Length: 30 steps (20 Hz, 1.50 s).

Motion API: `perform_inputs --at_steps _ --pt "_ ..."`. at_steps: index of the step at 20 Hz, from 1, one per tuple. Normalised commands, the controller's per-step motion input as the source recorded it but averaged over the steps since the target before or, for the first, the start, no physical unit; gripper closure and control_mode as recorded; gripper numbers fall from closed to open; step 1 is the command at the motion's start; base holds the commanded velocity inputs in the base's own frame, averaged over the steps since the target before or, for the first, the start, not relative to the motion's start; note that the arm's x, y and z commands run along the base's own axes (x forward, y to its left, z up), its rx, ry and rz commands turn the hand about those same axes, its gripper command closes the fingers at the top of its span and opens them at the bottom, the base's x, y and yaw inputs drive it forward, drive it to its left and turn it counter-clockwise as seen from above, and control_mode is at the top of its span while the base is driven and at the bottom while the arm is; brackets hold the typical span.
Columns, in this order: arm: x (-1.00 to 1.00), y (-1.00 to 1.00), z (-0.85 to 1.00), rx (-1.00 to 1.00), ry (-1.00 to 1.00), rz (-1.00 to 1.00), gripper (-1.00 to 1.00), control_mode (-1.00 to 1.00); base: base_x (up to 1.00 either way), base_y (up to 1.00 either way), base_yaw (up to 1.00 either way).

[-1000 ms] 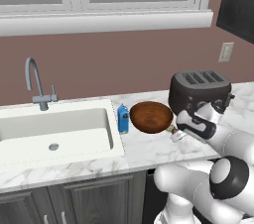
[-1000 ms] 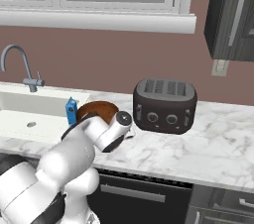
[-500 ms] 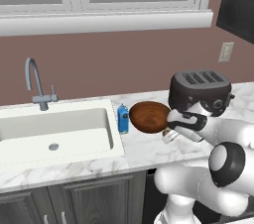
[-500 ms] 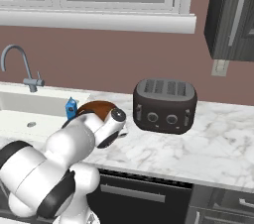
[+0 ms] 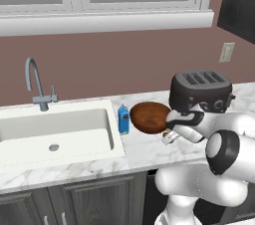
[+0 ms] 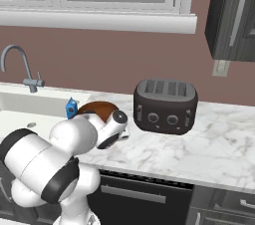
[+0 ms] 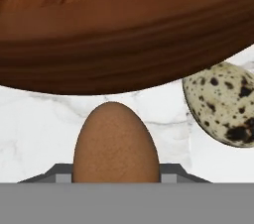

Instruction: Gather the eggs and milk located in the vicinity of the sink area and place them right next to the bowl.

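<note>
Look along your claw in the hand view: the reddish-brown egg (image 7: 116, 143) sits dead centre, right at the claw's mouth, its long axis running straight away from the claw with the narrow end pointing toward the bowl (image 7: 124, 34). The finger tips themselves are visible on either side of the egg's base, close against it as if pinching it.

Just ahead of the claw, beyond the egg's tip, the bowl's wood-grain wall spans the view; whether egg and bowl touch cannot be judged. Ahead and to the claw's right lies the pale speckled egg (image 7: 222, 105), close under the bowl's rim, tilted so its long axis runs diagonally, partly cut off by the frame edge. Both eggs rest over white marble counter (image 7: 34, 124).

From the left base view, your gripper (image 5: 171, 136) is low over the counter (image 5: 139, 154) at the near right side of the bowl (image 5: 149, 117). The milk (image 5: 123, 119) stands upright on the bowl's far side from the claw, gable up, just beside the bowl and at the edge of the sink area (image 5: 55, 129). The toaster (image 5: 199, 92) sits behind the hand.
</note>
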Motion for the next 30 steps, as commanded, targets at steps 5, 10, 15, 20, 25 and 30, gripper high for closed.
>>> perform_inputs --at_steps 5,10,15,20,25,30 --pt "0.07 0.1 0.0 0.0 0.0 -0.03 1.0 -1.0 0.0 0.0 0.0" --pt "0.03 0.05 -0.02 -0.01 0.0 -0.03 1.0 -1.0 0.0 0.0 0.0" --pt "0.0 0.0 0.0 0.0 0.0 0.0 1.0 -1.0 0.0 0.0 0.0" --pt "0.0 0.0 0.0 0.0 0.0 0.0 -1.0 -1.0 0.0 0.0 0.0" --pt "0.0 0.0 0.0 0.0 0.0 0.0 -1.0 -1.0 0.0 0.0 0.0" --pt "0.0 0.0 0.0 0.0 0.0 0.0 -1.0 -1.0 0.0 0.0 0.0"
